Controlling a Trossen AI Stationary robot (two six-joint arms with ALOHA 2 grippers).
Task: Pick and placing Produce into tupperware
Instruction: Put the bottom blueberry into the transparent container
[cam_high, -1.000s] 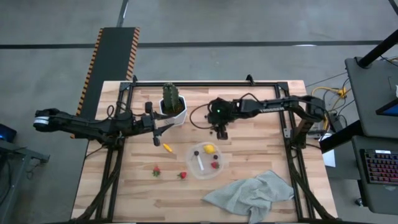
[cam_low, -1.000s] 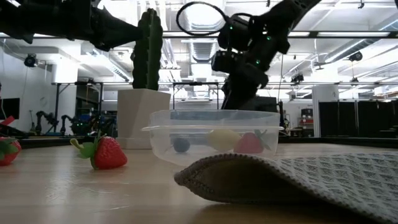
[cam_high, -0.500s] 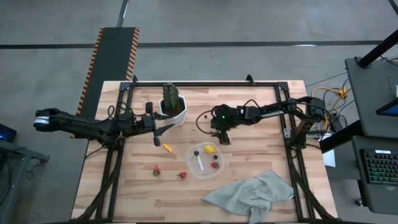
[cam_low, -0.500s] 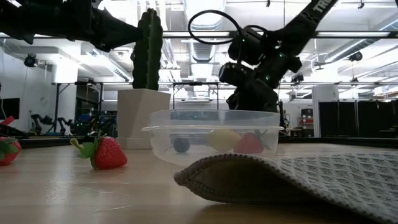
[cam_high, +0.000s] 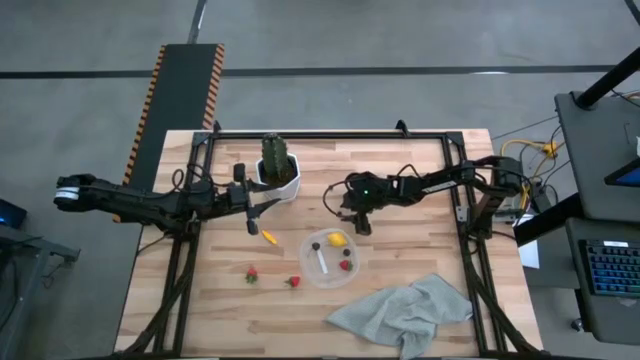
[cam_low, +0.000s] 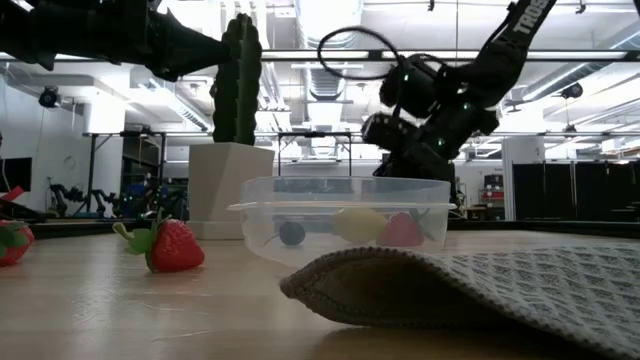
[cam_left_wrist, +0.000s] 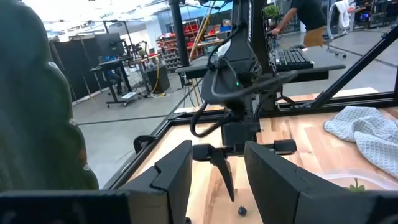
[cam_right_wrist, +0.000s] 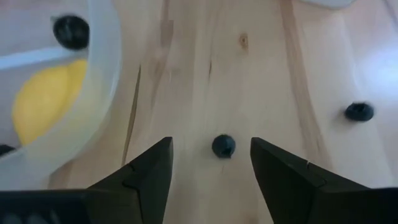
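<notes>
Hovering just beyond the tupperware (cam_high: 332, 258), the right gripper (cam_high: 359, 226) has its fingers spread with nothing between them, and a dark berry (cam_right_wrist: 223, 145) lies on the bare wood straight ahead of it, centred in the gap. A round berry has no long axis, so I judge that only a short descent is needed. The left gripper (cam_high: 256, 214), also open and empty, waits well off beside the cactus pot (cam_high: 279, 181), farther from this berry.

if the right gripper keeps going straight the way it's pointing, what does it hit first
Probably the dark berry on the bare wood, centred between the open right gripper's fingers; the tupperware sits off to one side.
</notes>
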